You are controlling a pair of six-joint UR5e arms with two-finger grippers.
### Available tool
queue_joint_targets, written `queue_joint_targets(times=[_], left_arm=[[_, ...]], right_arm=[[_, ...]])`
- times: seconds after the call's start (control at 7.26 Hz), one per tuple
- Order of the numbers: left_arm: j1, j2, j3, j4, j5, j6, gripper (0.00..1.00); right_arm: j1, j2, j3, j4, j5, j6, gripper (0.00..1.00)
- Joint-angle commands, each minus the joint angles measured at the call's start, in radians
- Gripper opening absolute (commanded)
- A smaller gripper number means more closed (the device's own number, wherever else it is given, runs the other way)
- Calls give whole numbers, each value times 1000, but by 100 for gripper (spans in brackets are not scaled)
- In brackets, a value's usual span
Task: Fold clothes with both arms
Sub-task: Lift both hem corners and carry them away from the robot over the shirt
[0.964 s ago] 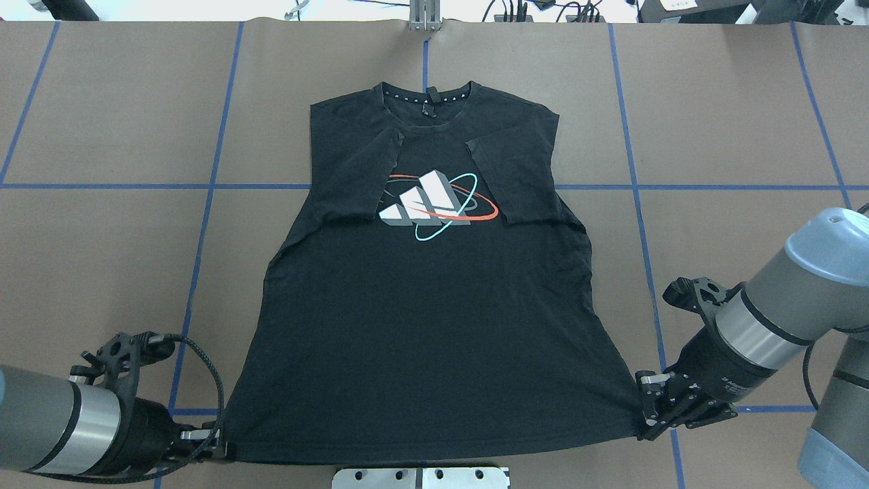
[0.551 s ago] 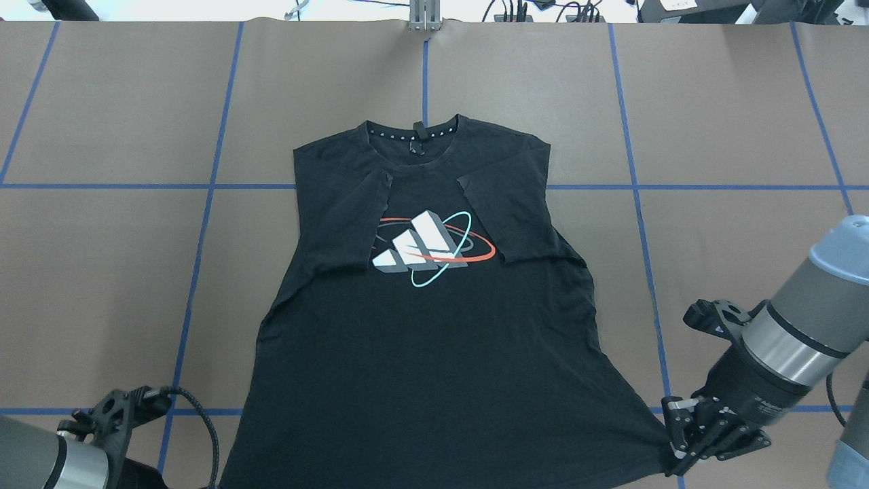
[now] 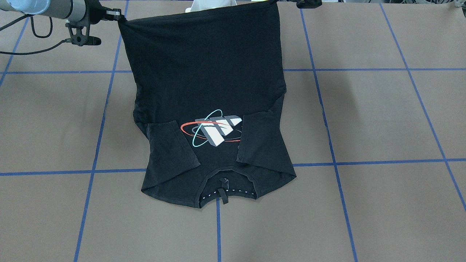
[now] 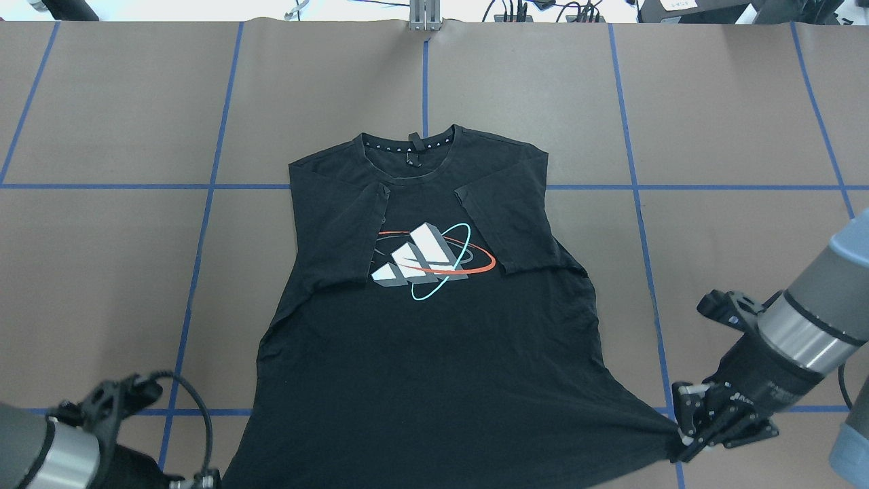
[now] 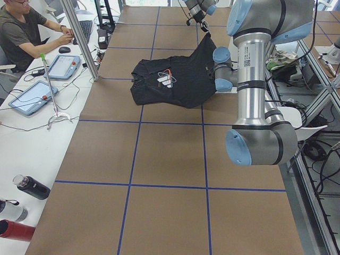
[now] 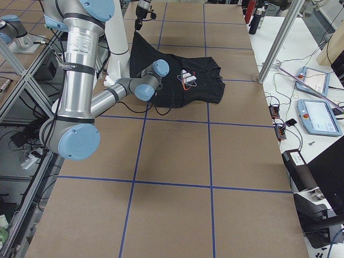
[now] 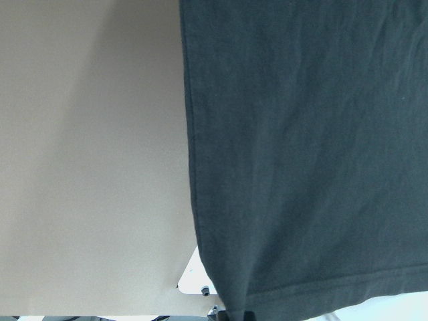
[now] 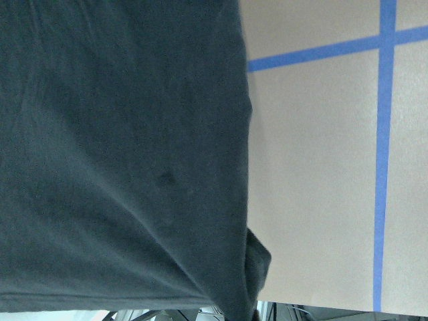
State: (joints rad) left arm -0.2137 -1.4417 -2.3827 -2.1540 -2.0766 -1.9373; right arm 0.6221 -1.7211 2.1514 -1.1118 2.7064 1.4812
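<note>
Right now, T-shirt (image 4: pixel 421 353) is lying print-up on the table (image 4: pixel 102 272), collar end flat and both sleeves folded in over the chest. Its hem end is hanging raised off the table, stretched taut. Right gripper (image 4: pixel 686 441) is clamping one hem corner; left gripper (image 4: pixel 207 477) is clamping the opposite hem corner.

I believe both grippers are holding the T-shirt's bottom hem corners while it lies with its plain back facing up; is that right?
Not quite: the T-shirt lies front up, its print showing in the overhead view. The left gripper and right gripper do hold the hem corners.
</note>
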Motion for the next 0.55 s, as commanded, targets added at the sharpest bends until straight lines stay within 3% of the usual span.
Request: queue_joint_targets(times=[0.0, 0.28, 0.41], left_arm=[[-128, -3, 2, -1, -54, 7, 0], [-224, -64, 11, 0, -53, 12, 0], [-293, -100, 25, -1, -53, 14, 0]], right_arm=[[117, 6, -47, 117, 45, 2, 0], [195, 50, -91, 132, 52, 5, 0], [244, 136, -161, 132, 52, 5, 0]])
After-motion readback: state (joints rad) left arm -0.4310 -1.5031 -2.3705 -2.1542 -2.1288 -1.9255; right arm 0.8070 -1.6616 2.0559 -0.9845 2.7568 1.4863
